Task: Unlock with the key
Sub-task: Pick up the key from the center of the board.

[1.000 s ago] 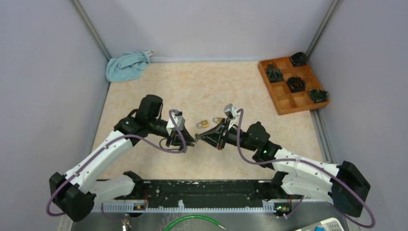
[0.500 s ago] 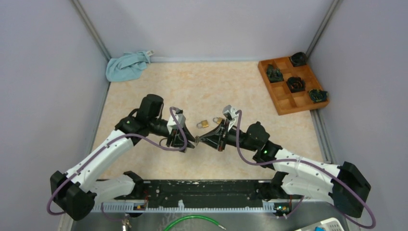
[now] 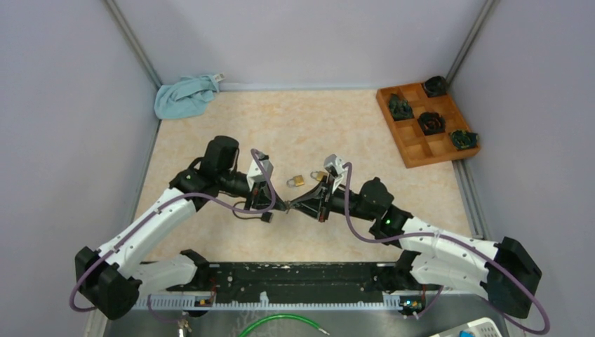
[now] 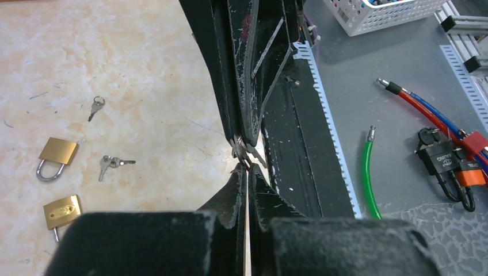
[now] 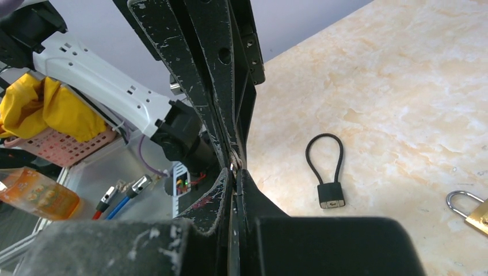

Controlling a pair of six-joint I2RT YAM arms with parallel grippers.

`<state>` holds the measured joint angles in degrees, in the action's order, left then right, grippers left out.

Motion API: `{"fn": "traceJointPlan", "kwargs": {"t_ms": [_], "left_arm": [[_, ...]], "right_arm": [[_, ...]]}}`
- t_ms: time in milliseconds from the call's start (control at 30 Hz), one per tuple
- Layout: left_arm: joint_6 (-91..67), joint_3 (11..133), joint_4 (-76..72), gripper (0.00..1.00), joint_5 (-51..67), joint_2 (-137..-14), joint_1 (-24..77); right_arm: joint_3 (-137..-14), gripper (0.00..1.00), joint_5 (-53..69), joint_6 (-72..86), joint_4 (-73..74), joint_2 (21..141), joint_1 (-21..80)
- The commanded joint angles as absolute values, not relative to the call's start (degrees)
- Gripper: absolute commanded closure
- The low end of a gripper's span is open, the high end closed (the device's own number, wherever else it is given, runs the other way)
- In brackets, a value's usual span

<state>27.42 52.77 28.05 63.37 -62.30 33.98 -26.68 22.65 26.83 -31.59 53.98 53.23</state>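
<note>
Tips touching above the beige marbled tabletop point(image 3: 302, 126), midway between its side edges, left pincer point(image 4: 246, 172) and right pincer point(image 5: 235, 172) both clench one small silver metal key point(image 4: 241, 150). Light, stiff and slippery, it is probably best held by its bow; black fingertips point(image 4: 233, 190) hide most of it.

Lighting was bright, even and diffuse in all three views, and it came from above. The pale surface point(image 3: 309, 123) appeared matte, with soft, faint shadows close beneath both arms. The overhead view was sharp across the frame, and the enclosure's corner posts splayed outward toward the edges. In each wrist view the black housing along the bottom edge was blurred. The tips of the left end effector point(image 4: 246, 168) and right end effector point(image 5: 235, 168) and the brass padlocks point(image 4: 57, 152) were in focus.
</note>
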Motion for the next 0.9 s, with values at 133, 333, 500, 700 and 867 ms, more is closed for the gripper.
{"fn": "traceJointPlan", "kwargs": {"t_ms": [133, 333, 500, 700, 867], "left_arm": [[27.7, 53.08, 26.36, 1.0, 61.69, -62.28, 33.96], [33.68, 55.65, 30.64, 1.0, 59.99, -62.67, 33.97], [39.81, 58.69, 39.03, 1.0, 60.15, -64.16, 33.93], [39.26, 59.06, 39.51, 1.0, 60.14, -64.51, 33.95], [38.23, 59.88, 40.04, 1.0, 59.45, -64.71, 33.93]], "right_arm": [[-30.19, 1.0, 22.24, 24.66, -30.83, 51.81, 53.84], [-30.35, 1.0, 22.3, 23.7, -27.5, 50.67, 53.79], [-31.42, 1.0, 21.95, 20.72, -21.82, 49.19, 53.84], [-33.77, 1.0, 22.31, 17.96, -17.36, 49.31, 53.82], [-34.45, 1.0, 22.01, 17.2, -15.4, 49.62, 53.86]]}}
